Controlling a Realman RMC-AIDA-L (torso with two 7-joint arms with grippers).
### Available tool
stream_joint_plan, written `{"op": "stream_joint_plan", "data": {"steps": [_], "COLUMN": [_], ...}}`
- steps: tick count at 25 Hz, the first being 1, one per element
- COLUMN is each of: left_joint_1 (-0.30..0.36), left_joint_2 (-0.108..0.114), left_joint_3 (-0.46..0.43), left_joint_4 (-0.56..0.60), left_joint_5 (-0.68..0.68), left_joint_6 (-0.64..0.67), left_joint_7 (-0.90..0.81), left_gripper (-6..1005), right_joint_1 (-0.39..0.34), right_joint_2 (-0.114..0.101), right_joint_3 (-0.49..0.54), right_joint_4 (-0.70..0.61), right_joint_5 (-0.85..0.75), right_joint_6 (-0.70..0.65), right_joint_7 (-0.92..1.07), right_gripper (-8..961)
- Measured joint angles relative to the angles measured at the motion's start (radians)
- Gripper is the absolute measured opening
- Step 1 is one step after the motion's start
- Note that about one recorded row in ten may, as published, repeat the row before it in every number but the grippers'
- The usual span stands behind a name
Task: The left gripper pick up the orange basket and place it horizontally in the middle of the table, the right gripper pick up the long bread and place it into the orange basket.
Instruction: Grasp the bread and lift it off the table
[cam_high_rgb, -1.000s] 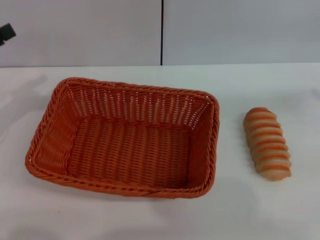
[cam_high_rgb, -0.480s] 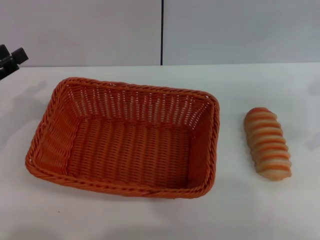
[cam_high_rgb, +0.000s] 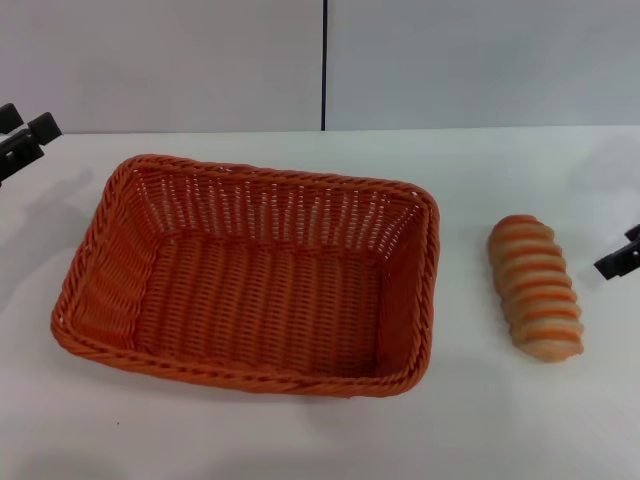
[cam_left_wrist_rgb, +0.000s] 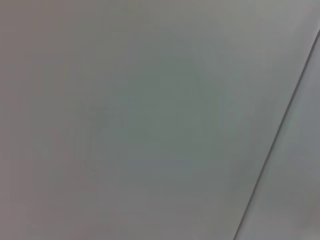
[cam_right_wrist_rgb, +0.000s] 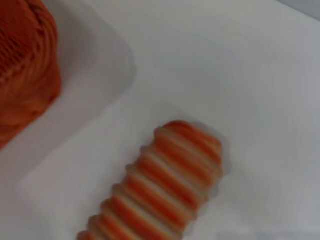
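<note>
While the orange basket (cam_high_rgb: 250, 275) sits open side up on the table (cam_high_rgb: 300, 440), a little to my left of centre, nothing lies inside it and neither of my claws touches it. Its long sides run roughly across my view, with the braided rim slightly skewed, the far right corner set higher in the head view than the near left one.

The long bread (cam_high_rgb: 535, 288) lies flat on the table to the right of the basket, apart from it, its length running away from me and its striped ridges crossing it. In my right wrist view the long bread (cam_right_wrist_rgb: 160, 185) fills the lower part of the picture, with a corner of the orange basket (cam_right_wrist_rgb: 25, 75) at the edge.

My left gripper (cam_high_rgb: 20, 140) shows only as black tips at the far left edge of the head view, above the table and well clear of the basket; the two tips seem to stand slightly apart, but I cannot tell for sure. My right gripper (cam_high_rgb: 620, 260) pokes in at the right edge, near the bread without touching it, and too little shows to judge its spread.

My left wrist view shows only a plain grey surface with one thin dark line.
</note>
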Motion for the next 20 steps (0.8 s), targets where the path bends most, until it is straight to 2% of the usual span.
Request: {"op": "stream_joint_plan", "data": {"steps": [9,20], "left_joint_1": [-0.016,-0.035], "left_joint_2": [-0.001,-0.001], "left_joint_3": [0.000,0.000], "left_joint_4": [-0.030,-0.080], "left_joint_5": [-0.003,-0.003], "left_joint_6": [-0.009,-0.022], "left_joint_7": [0.017,0.023], "left_gripper": [704,705], "right_joint_1": [-0.004,-0.006], "right_joint_2": [0.046,0.043], "right_joint_3": [-0.007,-0.006], "right_joint_4": [-0.023,0.010], "right_joint_5": [0.017,0.147], "right_joint_6": [0.130,0.146], "right_joint_7": [-0.106,-0.160], "right_gripper": [703,703]}}
